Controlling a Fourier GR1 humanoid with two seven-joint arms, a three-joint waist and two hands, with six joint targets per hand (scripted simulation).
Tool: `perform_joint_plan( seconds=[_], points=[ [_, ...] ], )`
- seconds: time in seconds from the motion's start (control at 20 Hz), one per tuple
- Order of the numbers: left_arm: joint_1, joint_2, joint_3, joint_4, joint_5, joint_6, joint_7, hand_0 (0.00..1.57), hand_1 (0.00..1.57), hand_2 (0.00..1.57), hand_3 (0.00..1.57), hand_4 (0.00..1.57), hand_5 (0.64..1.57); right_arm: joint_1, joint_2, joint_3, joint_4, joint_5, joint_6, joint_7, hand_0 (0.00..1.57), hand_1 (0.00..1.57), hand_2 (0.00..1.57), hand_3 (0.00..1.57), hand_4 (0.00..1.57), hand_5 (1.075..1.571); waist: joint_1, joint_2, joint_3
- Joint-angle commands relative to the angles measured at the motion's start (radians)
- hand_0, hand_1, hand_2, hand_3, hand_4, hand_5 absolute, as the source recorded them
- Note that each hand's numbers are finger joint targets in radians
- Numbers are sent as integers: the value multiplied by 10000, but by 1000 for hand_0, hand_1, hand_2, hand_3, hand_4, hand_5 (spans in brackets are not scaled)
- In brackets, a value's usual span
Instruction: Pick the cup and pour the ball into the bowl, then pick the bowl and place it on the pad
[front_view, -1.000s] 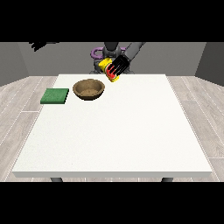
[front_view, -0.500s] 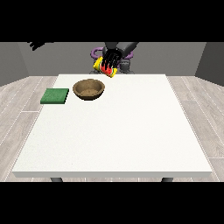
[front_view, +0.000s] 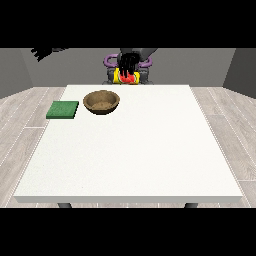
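Now, going from largest to smallest, you have the large white table (front_view: 135, 150) filling the frame's middle and lower part; on it, upper left of centre, the round brown wooden bowl (front_view: 102, 102) sits upright, and just to its left, apart from it, lies the flat green square pad (front_view: 63, 109); the small yellow-and-red cup (front_view: 126, 77) is off the table, held high at the upper centre in front of the robot's torso, up and to the right of the bowl; the ball is not visible. You are, by my reading, in the pouring step, with the cup lifted but not yet over the bowl; the next move calls for carrying it left and down above the bowl, then tipping it further. The hand at the view's right (front_view: 129, 62) comes down onto the cup from above, black fingers draped round it; the hand at the view's left (front_view: 45, 51) is raised at the upper left, well apart from everything; whether its fingers are spread or curled you cannot tell.
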Motion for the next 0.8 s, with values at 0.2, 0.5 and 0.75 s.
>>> perform_joint_plan(
  seconds=[0.2, 0.5, 0.75],
  points=[
    [-22, 104, -271, 13, -1637, -486, 523, 859, 859, 1571, 1564, 543, 1539, -253, -18, -58, -193, -274, -48, 187, 0, 0, 0, 422, 443, 1570, -21, 510, -8],
    [-219, -52, -526, -375, -1980, -1958, 425, 0, 0, 1093, 1549, 783, 1570, -296, 320, 229, -447, -318, 28, 81, 0, 0, 0, 342, 450, 1571, -538, 594, -7],
    [-624, 117, -1307, -156, -3097, -2771, 78, 0, 0, 1489, 1571, 967, 1568, -342, 279, 140, -207, -471, 177, 47, 0, 0, 0, 303, 470, 1570, -476, 738, 1]
  ],
)
